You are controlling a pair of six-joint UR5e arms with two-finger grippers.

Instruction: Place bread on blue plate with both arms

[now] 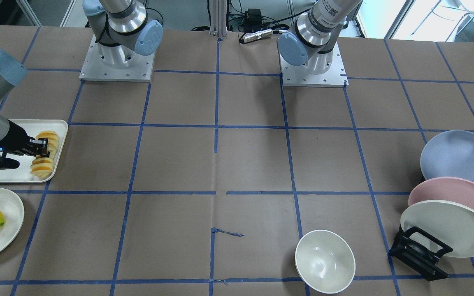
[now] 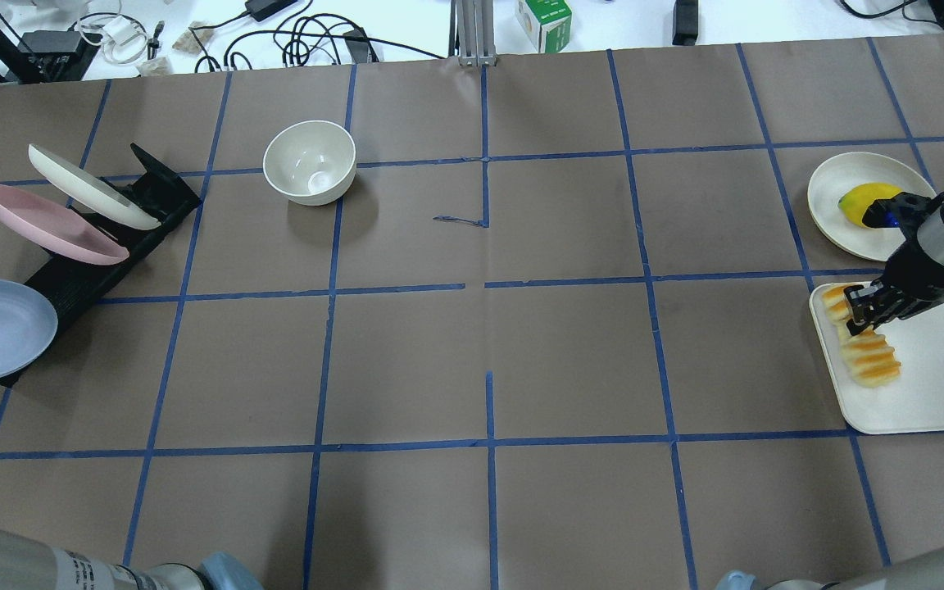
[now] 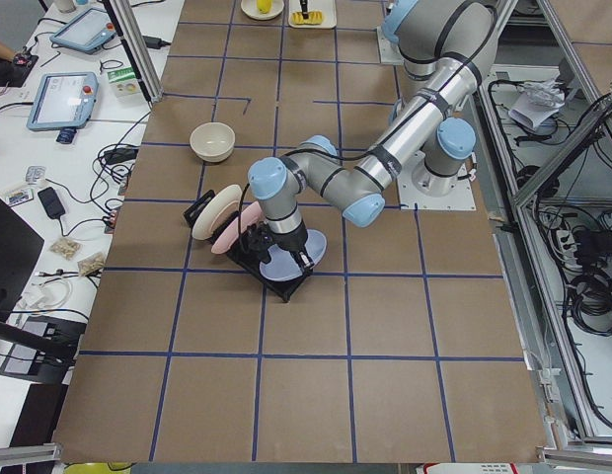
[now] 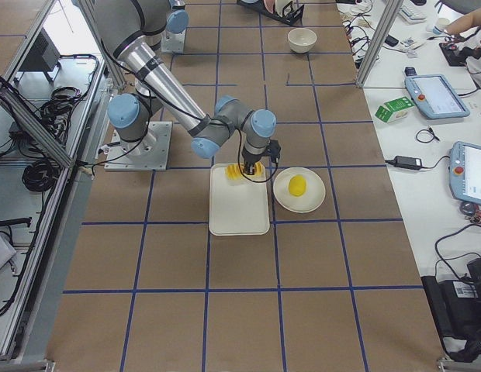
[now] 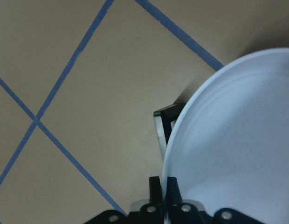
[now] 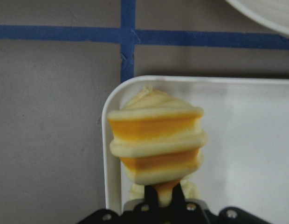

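Our main worry is the bread. It is a row of slices pinched across its middle, so the free ends could sag, twist or slide out of the hold if it is lifted or swung quickly, and it would then fall on the tray or onto the bench. The second risk is the blue plate, which is held by one spot on its rim only. Its weight could make it pivot in that hold, and because it sits at the end of the black rack, just beside the pink plate, a careless pull might catch the rack or knock that neighbour. The two ends of the job are also well apart across the bench, so a poorly timed meeting could put the bread on the rim instead of the middle. The right gripper is closed down narrowly on the bread at the tray's corner; we cannot tell whether the bread is clear of the tray. The left gripper has its fingers nearly together, clamped on the blue plate's rim.
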